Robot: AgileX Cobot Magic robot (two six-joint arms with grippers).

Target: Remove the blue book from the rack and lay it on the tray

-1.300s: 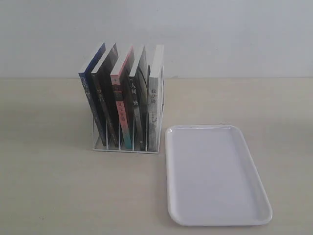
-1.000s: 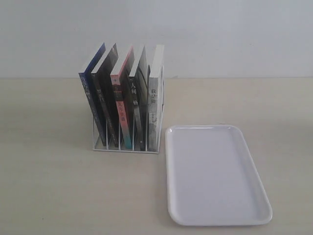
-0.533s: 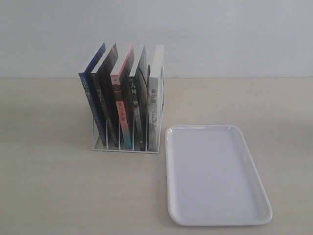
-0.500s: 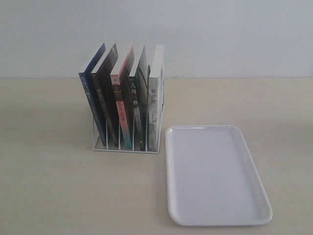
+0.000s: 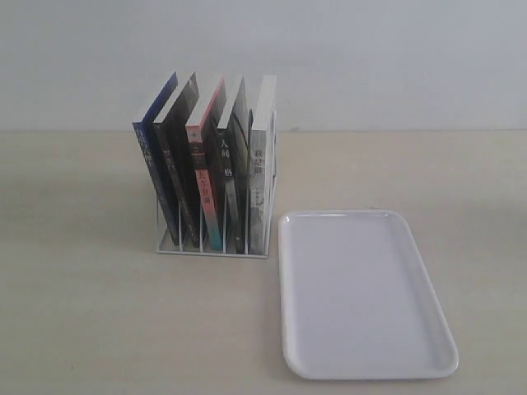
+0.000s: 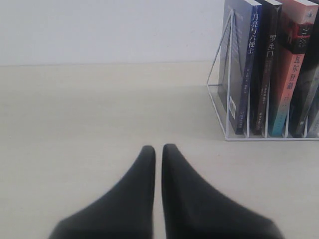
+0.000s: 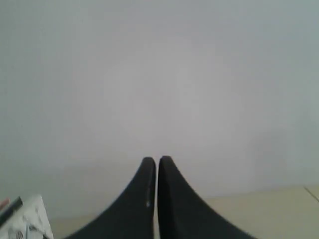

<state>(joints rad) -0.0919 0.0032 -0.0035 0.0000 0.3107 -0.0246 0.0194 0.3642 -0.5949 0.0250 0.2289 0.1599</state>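
Thin blue-spined paperback book [image 5: 155,185] leans in the end slot of the small white wire rack [image 5: 214,252], beside the flat white plastic tray [image 5: 362,296] on the beige counter [image 5: 82,313]; left claw [image 6: 158,149] and right claw [image 7: 157,160] both closed, empty

My left gripper [image 6: 158,149] has its two black fingers [image 6: 139,189] drawn together. Only a hairline slit shows between the tapered tips, and nothing is held between them. It points forward, tilted a little down over the table [image 6: 75,124]. My right gripper [image 7: 157,160] is drawn together the same way, its fingers [image 7: 179,204] nearly meeting at the tips and holding nothing. It is aimed closer to level than the left one. I see both only through the wrist cameras.
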